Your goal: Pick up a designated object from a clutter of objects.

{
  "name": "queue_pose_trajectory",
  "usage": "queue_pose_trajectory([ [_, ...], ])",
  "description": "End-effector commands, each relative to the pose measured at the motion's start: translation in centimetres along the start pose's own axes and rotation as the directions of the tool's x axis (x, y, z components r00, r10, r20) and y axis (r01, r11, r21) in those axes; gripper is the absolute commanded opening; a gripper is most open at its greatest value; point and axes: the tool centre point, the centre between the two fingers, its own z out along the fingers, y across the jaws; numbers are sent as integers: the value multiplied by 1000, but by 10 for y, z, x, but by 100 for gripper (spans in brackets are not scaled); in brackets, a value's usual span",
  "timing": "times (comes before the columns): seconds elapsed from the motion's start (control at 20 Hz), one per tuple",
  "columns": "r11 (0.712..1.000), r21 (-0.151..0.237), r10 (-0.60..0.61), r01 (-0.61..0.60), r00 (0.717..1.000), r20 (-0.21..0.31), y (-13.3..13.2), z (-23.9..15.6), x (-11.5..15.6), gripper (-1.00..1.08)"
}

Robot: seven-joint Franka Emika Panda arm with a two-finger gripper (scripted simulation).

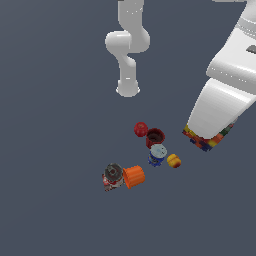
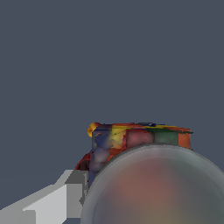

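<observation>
The designated object (image 2: 140, 139) is a box-shaped block with red, yellow, blue, green and orange patches. It shows in the lower part of the wrist view from very close. My gripper (image 2: 148, 188) is shut on it, and one grey finger (image 2: 65, 197) lies against its side. In the exterior view only part of the block peeks out under the white hand, looking larger than the cans and raised off the floor. The clutter of objects lies to the exterior view's left of it: a red ball (image 1: 141, 129), dark red cup (image 1: 155, 137), blue can (image 1: 157, 154), yellow-red ball (image 1: 174, 160), orange cup (image 1: 134, 176) and red-and-white can (image 1: 113, 176).
The arm's white base (image 1: 128, 89) stands behind the clutter in the exterior view. Dark grey floor (image 1: 50, 150) surrounds everything. In the wrist view none of the clutter shows beside the held block.
</observation>
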Motion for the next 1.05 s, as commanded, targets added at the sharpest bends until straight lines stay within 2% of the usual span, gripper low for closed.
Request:
queue_pose_trajectory([
  [0.0, 1000, -2, 0, 0, 1000, -3, 0, -10, 7, -100],
  [0.45, 1000, -2, -1, 1, 1000, -3, 0, -24, 22, -100],
  [1.0, 1000, -2, -1, 1, 1000, -3, 0, -29, 27, -100],
])
